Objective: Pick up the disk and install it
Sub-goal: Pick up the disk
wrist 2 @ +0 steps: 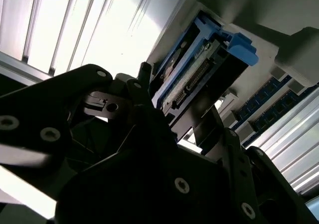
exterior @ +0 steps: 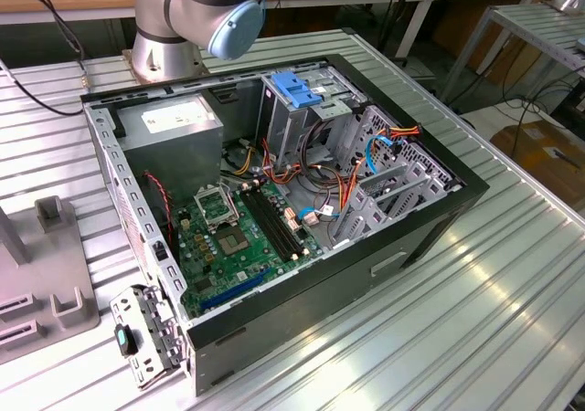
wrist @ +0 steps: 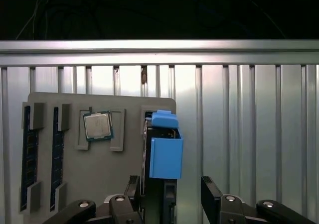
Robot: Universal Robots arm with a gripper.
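In the first wrist view the disk [wrist: 164,152] stands on its edge in a slot of a grey holder plate [wrist: 99,179], its blue plastic frame facing the camera. My gripper [wrist: 172,190] is open and straddles it. One finger [wrist: 133,191] is close against the disk's side, and the other finger [wrist: 210,191] stands a small gap away. The second wrist view shows the disk [wrist 2: 194,77], with its connector strip and blue frame, between the black fingers of my gripper [wrist 2: 184,109].
The open computer case [exterior: 439,215] lies on the ribbed metal table [exterior: 475,320], with a blue latch piece [exterior: 297,87] on its drive cage. The arm's base [exterior: 164,50] stands behind it. The holder plate also carries a processor chip [wrist: 97,126] and two memory sticks [wrist: 30,157].
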